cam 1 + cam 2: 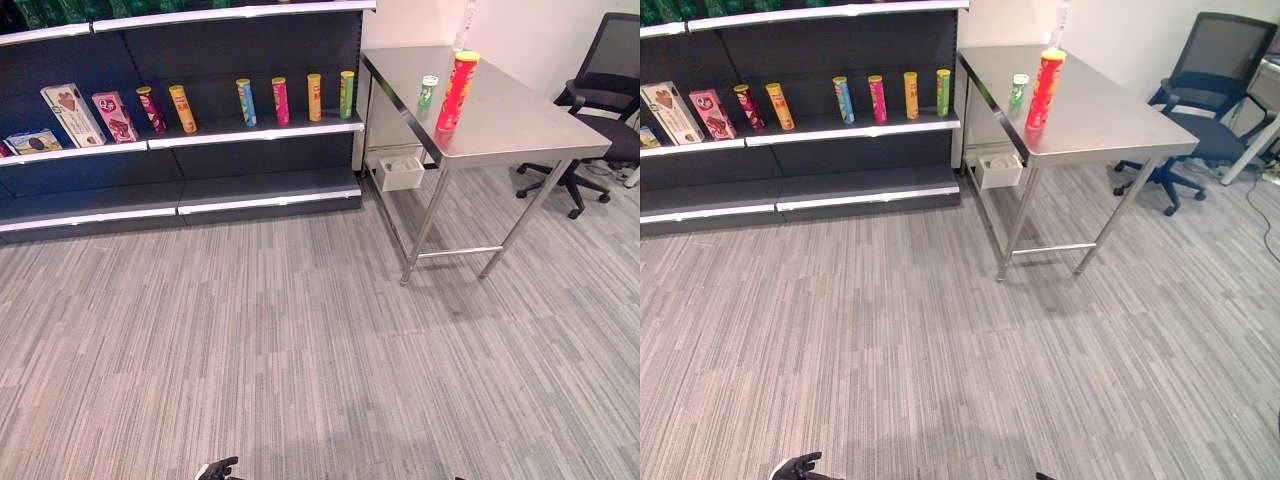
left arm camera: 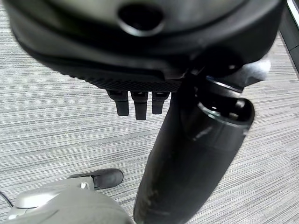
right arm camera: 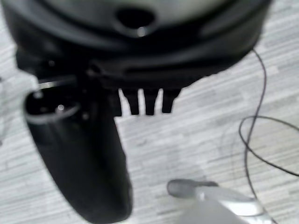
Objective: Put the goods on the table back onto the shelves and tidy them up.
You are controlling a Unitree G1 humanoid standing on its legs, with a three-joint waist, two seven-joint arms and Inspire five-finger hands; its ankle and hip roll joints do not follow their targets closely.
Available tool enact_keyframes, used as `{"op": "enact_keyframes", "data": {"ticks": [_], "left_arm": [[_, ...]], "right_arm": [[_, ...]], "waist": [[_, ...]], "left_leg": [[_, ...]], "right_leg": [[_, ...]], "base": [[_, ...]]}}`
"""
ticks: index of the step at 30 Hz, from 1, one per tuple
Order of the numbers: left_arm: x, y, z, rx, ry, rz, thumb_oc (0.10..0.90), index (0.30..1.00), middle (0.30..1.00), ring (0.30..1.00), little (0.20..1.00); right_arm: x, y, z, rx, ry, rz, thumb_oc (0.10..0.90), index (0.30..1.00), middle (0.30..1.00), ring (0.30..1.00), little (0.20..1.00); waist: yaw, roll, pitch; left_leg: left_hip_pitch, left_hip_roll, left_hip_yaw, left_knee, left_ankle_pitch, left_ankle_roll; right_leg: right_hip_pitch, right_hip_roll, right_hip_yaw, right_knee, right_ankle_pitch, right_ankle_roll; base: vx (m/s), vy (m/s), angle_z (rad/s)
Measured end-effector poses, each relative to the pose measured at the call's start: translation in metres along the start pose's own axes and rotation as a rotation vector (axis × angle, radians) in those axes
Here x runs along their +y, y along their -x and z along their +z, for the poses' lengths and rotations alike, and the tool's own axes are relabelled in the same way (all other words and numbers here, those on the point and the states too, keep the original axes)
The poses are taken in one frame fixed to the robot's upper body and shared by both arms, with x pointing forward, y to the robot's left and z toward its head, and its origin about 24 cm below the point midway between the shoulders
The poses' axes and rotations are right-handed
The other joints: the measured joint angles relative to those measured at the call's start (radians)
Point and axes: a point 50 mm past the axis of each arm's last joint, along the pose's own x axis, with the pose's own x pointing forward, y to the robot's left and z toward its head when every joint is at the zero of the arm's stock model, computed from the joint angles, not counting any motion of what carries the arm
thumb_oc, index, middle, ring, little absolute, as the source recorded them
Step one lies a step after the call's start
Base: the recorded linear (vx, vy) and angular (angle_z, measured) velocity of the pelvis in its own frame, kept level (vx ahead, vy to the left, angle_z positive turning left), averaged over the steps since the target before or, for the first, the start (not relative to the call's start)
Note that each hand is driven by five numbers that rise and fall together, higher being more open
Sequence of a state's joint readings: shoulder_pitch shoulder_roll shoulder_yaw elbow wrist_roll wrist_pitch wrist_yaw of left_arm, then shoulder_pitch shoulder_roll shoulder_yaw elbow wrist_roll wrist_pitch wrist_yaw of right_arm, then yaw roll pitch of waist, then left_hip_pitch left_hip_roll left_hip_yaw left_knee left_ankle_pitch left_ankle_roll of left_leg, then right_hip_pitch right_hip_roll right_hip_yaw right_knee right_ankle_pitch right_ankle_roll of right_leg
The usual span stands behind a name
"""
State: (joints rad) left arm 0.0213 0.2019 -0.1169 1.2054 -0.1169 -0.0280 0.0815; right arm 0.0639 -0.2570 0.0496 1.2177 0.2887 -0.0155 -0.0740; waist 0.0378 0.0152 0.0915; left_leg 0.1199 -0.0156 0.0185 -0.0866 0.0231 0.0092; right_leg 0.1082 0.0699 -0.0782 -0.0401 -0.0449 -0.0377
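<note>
A tall red tube can [image 1: 457, 91] with a yellow lid stands on the steel table [image 1: 520, 125] at the right. A small green bottle [image 1: 427, 91] stands just left of it. The dark shelf unit [image 1: 250, 128] at the back left holds several upright tube cans [image 1: 279, 100] and biscuit boxes [image 1: 72, 114]. My left hand [image 2: 196, 158] hangs low over the carpet, far from the table, fingers [image 2: 140, 105] straight and holding nothing; its tip shows at the lower edge of the left eye view. My right hand [image 3: 79, 158] hangs the same way, open and holding nothing.
A black office chair [image 1: 600, 90] stands right of the table. A small white box [image 1: 398, 172] sits on the floor under the table's near-left corner, by the shelf end. Grey striped carpet stretches between me and both shelf and table.
</note>
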Motion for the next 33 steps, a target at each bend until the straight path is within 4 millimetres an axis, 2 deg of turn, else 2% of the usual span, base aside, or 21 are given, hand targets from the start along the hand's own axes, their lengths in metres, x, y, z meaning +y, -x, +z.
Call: {"op": "enact_keyframes", "data": {"ticks": [4, 5, 7, 9, 10, 11, 13, 14, 17, 19, 20, 22, 23, 26, 27, 28, 29, 30, 31, 32, 33], "left_arm": [[0.000, 0.000, 0.002, -0.005, 0.005, -0.002, 0.800, 0.900, 0.900, 0.900, 0.900], [0.001, -0.002, 0.010, -0.020, 0.031, 0.001, 0.800, 0.900, 0.900, 0.900, 0.900], [0.001, -0.002, 0.013, -0.028, 0.056, -0.001, 0.800, 0.900, 0.900, 0.900, 0.900], [0.003, -0.004, 0.026, -0.061, 0.086, 0.002, 0.800, 0.900, 0.900, 0.900, 0.900], [0.003, -0.004, 0.030, -0.073, 0.096, 0.002, 0.800, 0.900, 0.900, 0.900, 0.900], [0.003, -0.004, 0.028, -0.072, 0.099, 0.002, 0.800, 0.900, 0.900, 0.900, 0.900], [0.005, -0.005, 0.044, -0.115, 0.097, 0.004, 0.800, 0.900, 0.900, 0.900, 0.900], [0.006, -0.005, 0.046, -0.123, 0.117, 0.008, 0.800, 0.900, 0.900, 0.900, 0.900], [0.005, -0.005, 0.060, -0.170, 0.159, 0.002, 0.800, 0.900, 0.900, 0.900, 0.900], [0.003, -0.005, 0.067, -0.192, 0.156, -0.008, 0.800, 0.900, 0.900, 0.900, 0.900], [0.000, -0.005, 0.069, -0.198, 0.157, -0.015, 0.800, 0.900, 0.900, 0.900, 0.900], [-0.001, -0.005, 0.069, -0.197, 0.168, -0.019, 0.800, 0.900, 0.900, 0.900, 0.900], [-0.007, -0.004, 0.071, -0.202, 0.193, -0.032, 0.800, 0.900, 0.900, 0.900, 0.900], [-0.008, -0.003, 0.066, -0.203, 0.225, -0.044, 0.800, 0.900, 0.900, 0.900, 0.900], [-0.008, -0.003, 0.058, -0.186, 0.223, -0.046, 0.800, 0.900, 0.900, 0.900, 0.900], [-0.002, -0.003, 0.048, -0.156, 0.237, -0.027, 0.800, 0.900, 0.900, 0.900, 0.900], [0.000, -0.004, 0.045, -0.144, 0.239, -0.017, 0.800, 0.900, 0.900, 0.900, 0.900], [0.004, -0.004, 0.043, -0.126, 0.229, -0.004, 0.800, 0.900, 0.900, 0.900, 0.900], [0.003, -0.004, 0.044, -0.133, 0.174, -0.013, 0.800, 0.900, 0.900, 0.900, 0.900], [0.003, -0.004, 0.044, -0.135, 0.165, -0.014, 0.800, 0.900, 0.900, 0.900, 0.900], [0.004, -0.005, 0.054, -0.157, 0.149, -0.016, 0.800, 0.900, 0.900, 0.900, 0.900]], "right_arm": [[0.001, 0.000, 0.003, -0.006, 0.003, 0.004, 0.800, 0.900, 0.900, 0.900, 0.900], [0.003, -0.001, 0.010, -0.025, 0.002, 0.012, 0.800, 0.900, 0.900, 0.900, 0.900], [0.005, -0.002, 0.018, -0.043, 0.001, 0.015, 0.800, 0.900, 0.900, 0.900, 0.900], [0.008, -0.003, 0.023, -0.057, 0.007, 0.025, 0.800, 0.900, 0.900, 0.900, 0.900], [0.008, -0.003, 0.024, -0.058, 0.012, 0.026, 0.800, 0.900, 0.900, 0.900, 0.900], [0.007, -0.003, 0.025, -0.063, 0.016, 0.025, 0.800, 0.900, 0.900, 0.900, 0.900], [0.009, -0.003, 0.030, -0.078, 0.026, 0.029, 0.800, 0.900, 0.900, 0.900, 0.900], [0.008, -0.003, 0.031, -0.084, 0.026, 0.029, 0.800, 0.900, 0.900, 0.900, 0.900], [0.010, -0.003, 0.035, -0.095, 0.025, 0.031, 0.800, 0.900, 0.900, 0.900, 0.900], [0.009, -0.003, 0.034, -0.092, 0.025, 0.029, 0.800, 0.900, 0.900, 0.900, 0.900], [0.009, -0.003, 0.032, -0.080, 0.036, 0.030, 0.800, 0.900, 0.900, 0.900, 0.900], [0.011, -0.004, 0.044, -0.109, 0.050, 0.034, 0.800, 0.900, 0.900, 0.900, 0.900], [0.011, -0.005, 0.047, -0.101, 0.051, 0.027, 0.800, 0.900, 0.900, 0.900, 0.900], [0.010, -0.004, 0.040, -0.094, 0.057, 0.030, 0.800, 0.900, 0.900, 0.900, 0.900], [0.009, -0.004, 0.036, -0.092, 0.064, 0.028, 0.800, 0.900, 0.900, 0.900, 0.900], [0.012, -0.004, 0.031, -0.079, 0.077, 0.038, 0.800, 0.900, 0.900, 0.900, 0.900], [0.013, -0.003, 0.024, -0.056, 0.084, 0.039, 0.800, 0.900, 0.900, 0.900, 0.900], [0.014, -0.003, 0.021, -0.040, 0.092, 0.045, 0.800, 0.900, 0.900, 0.900, 0.900], [0.014, -0.003, 0.017, -0.034, 0.094, 0.049, 0.800, 0.900, 0.900, 0.900, 0.900], [0.014, -0.003, 0.018, -0.038, 0.094, 0.051, 0.800, 0.900, 0.900, 0.900, 0.900], [0.017, -0.003, 0.030, -0.084, 0.089, 0.064, 0.800, 0.900, 0.900, 0.900, 0.900]], "waist": [[0.003, -0.007, 0.007], [0.006, -0.013, 0.034], [0.015, -0.023, 0.052], [0.029, -0.047, 0.085], [0.038, -0.059, 0.093], [0.043, -0.061, 0.096], [0.057, -0.082, 0.126], [0.058, -0.085, 0.134], [0.058, -0.086, 0.161], [0.058, -0.086, 0.166], [0.058, -0.081, 0.168], [0.055, -0.051, 0.176], [0.074, -0.036, 0.185], [0.092, -0.031, 0.169], [0.090, -0.023, 0.149], [0.093, -0.058, 0.098], [0.093, -0.080, 0.092], [0.087, -0.099, 0.085], [0.095, -0.099, 0.081], [0.098, -0.099, 0.078], [0.087, -0.097, 0.076]], "left_leg": [[-0.023, 0.004, 0.000, 0.017, -0.002, -0.009], [-0.047, 0.012, 0.001, 0.042, -0.007, -0.020], [-0.077, 0.018, 0.000, 0.066, -0.006, -0.034], [-0.114, 0.015, 0.001, 0.125, -0.009, -0.047], [-0.124, 0.012, -0.001, 0.139, -0.004, -0.064], [-0.132, 0.012, -0.002, 0.155, -0.001, -0.068], [-0.208, 0.007, -0.003, 0.281, -0.012, -0.086], [-0.233, 0.015, -0.007, 0.340, -0.021, -0.091], [-0.303, 0.018, -0.005, 0.446, -0.034, -0.094], [-0.307, 0.016, 0.001, 0.356, -0.031, -0.099], [-0.302, 0.019, -0.001, 0.154, 0.007, -0.137], [-0.353, 0.036, 0.001, 0.074, 0.047, -0.161], [-0.372, 0.038, 0.027, -0.010, 0.067, -0.159], [-0.372, 0.050, 0.065, -0.003, 0.079, -0.136], [-0.370, 0.043, 0.078, 0.023, 0.085, -0.125], [-0.364, 0.009, 0.097, 0.042, 0.177, -0.029], [-0.342, -0.011, 0.112, 0.026, 0.190, 0.005], [-0.289, -0.037, 0.118, -0.004, 0.170, 0.043], [-0.251, -0.036, 0.112, -0.002, 0.163, 0.067], [-0.241, -0.038, 0.104, -0.001, 0.150, 0.081], [-0.198, -0.045, 0.103, 0.005, 0.098, 0.087]], "right_leg": [[-0.020, 0.004, 0.003, 0.008, -0.001, 0.001], [-0.051, 0.008, 0.003, 0.044, -0.017, 0.018], [-0.073, 0.015, 0.002, 0.066, -0.021, 0.016], [-0.099, 0.005, 0.004, 0.084, -0.026, -0.004], [-0.095, 0.001, 0.004, 0.080, -0.016, -0.034], [-0.094, 0.003, 0.003, 0.080, -0.012, -0.042], [-0.107, -0.012, 0.000, 0.090, -0.008, -0.055], [-0.107, -0.008, 0.000, 0.089, -0.007, -0.079], [-0.098, -0.005, -0.002, 0.082, -0.019, -0.101], [-0.078, -0.005, -0.002, 0.042, -0.019, -0.096], [-0.047, -0.002, -0.002, -0.016, 0.010, -0.061], [0.000, 0.016, 0.016, -0.054, 0.007, -0.061], [0.036, 0.021, 0.037, -0.053, -0.025, -0.055], [0.090, 0.024, 0.069, -0.054, -0.060, -0.059], [0.119, 0.020, 0.082, -0.052, -0.094, -0.039], [0.140, -0.024, 0.101, -0.044, -0.140, 0.001], [0.151, -0.047, 0.107, -0.038, -0.152, 0.031], [0.152, -0.075, 0.101, 0.020, -0.154, 0.097], [0.101, -0.093, 0.094, 0.187, -0.191, 0.191], [0.086, -0.099, 0.095, 0.223, -0.194, 0.207], [-0.060, -0.108, 0.108, 0.562, -0.111, 0.273]], "base": [[-0.02, -0.095, -0.02], [-0.02, -0.121, -0.02], [-0.02, -0.179, -0.01], [-0.02, -0.129, -0.03], [-0.04, -0.168, -0.07], [-0.02, -0.176, 0.02], [0.03, -0.140, 0.06], [0.09, -0.090, 0.00], [0.22, -0.026, 0.10], [0.20, 0.015, 0.22], [0.41, 0.046, 0.05], [0.70, 0.122, -0.07], [0.45, 0.115, -0.21], [0.40, 0.118, -0.45], [0.50, 0.143, -0.52], [0.62, 0.168, -0.46], [0.58, 0.159, -0.42], [0.42, 0.145, -0.21], [0.45, 0.214, -0.15], [0.33, 0.178, -0.15], [0.32, 0.182, -0.08]]}}
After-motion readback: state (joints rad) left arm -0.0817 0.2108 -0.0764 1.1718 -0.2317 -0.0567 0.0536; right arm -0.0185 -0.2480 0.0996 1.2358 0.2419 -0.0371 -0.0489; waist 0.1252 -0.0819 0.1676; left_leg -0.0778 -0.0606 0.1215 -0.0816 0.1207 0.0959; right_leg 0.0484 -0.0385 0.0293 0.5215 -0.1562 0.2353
